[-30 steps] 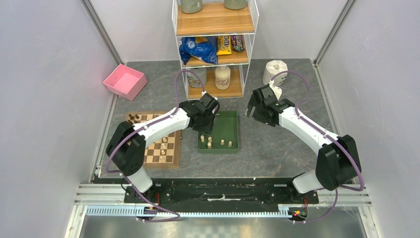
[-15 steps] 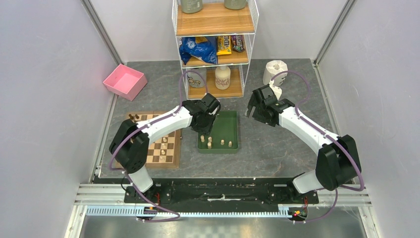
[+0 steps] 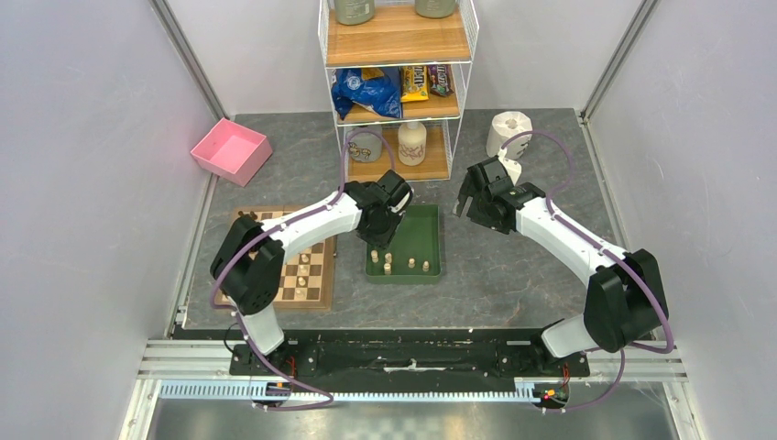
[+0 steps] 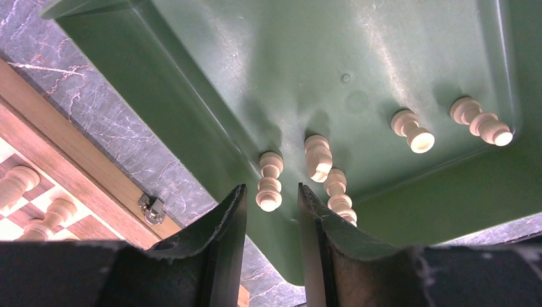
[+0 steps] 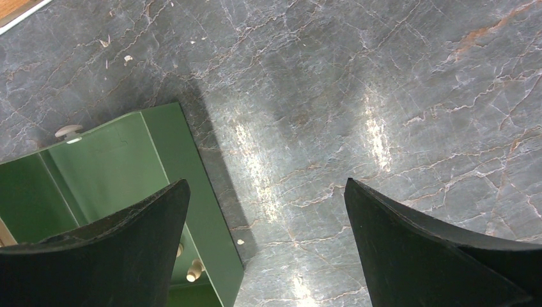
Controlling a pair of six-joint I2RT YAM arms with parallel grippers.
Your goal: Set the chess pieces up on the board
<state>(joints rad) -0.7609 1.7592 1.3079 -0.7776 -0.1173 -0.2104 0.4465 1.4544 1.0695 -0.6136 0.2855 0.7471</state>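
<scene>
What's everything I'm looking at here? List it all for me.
board: one, brown checkered, table's left
pieces on board: several, pale, arm hides part
tray: one, green, middle
pieces in tray: five visible, cream, near end
bin: one, pink, far left
shelf rack: one, white wire, back; holds snacks, bottles
paper roll: one, white, far right
table: one, grey marble, under everything
left claw: one, black, partly open over tray
right claw: one, black, wide open beside tray
</scene>
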